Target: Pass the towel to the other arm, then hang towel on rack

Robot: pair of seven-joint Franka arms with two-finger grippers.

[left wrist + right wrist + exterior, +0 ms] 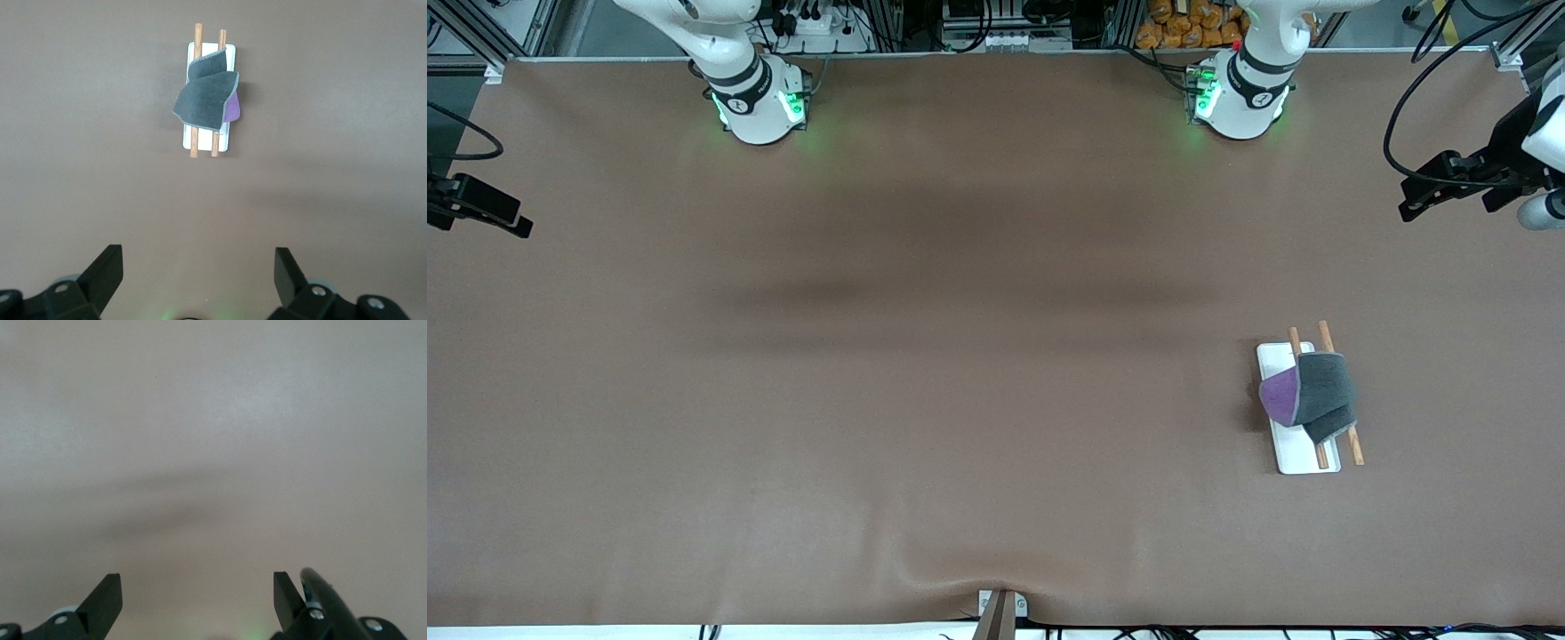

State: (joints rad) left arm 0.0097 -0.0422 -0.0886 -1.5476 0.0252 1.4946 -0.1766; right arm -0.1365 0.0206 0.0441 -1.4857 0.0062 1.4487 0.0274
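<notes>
Desk [960, 400]: brown, wide.
Rack [1285, 444]: white base, two wooden rods, toward the left arm's end, about 4 o'clock from desk centre.
Towel [1320, 391]: draped over both rods; soft, light, likely limp; best pinched at a free hanging edge.
Left claw [199, 267]: spread, empty, high over bare desk near the rack.
Right claw [197, 587]: spread, empty, waiting over bare desk.

Two white Franka arms with black joint bands rise from rounded bases lit green along the surface's back edge. The left gripper [199, 280] and right gripper [197, 600] carry black wedge-shaped fingers on black mounts with silver screws; a black cable runs beside the right one.
</notes>
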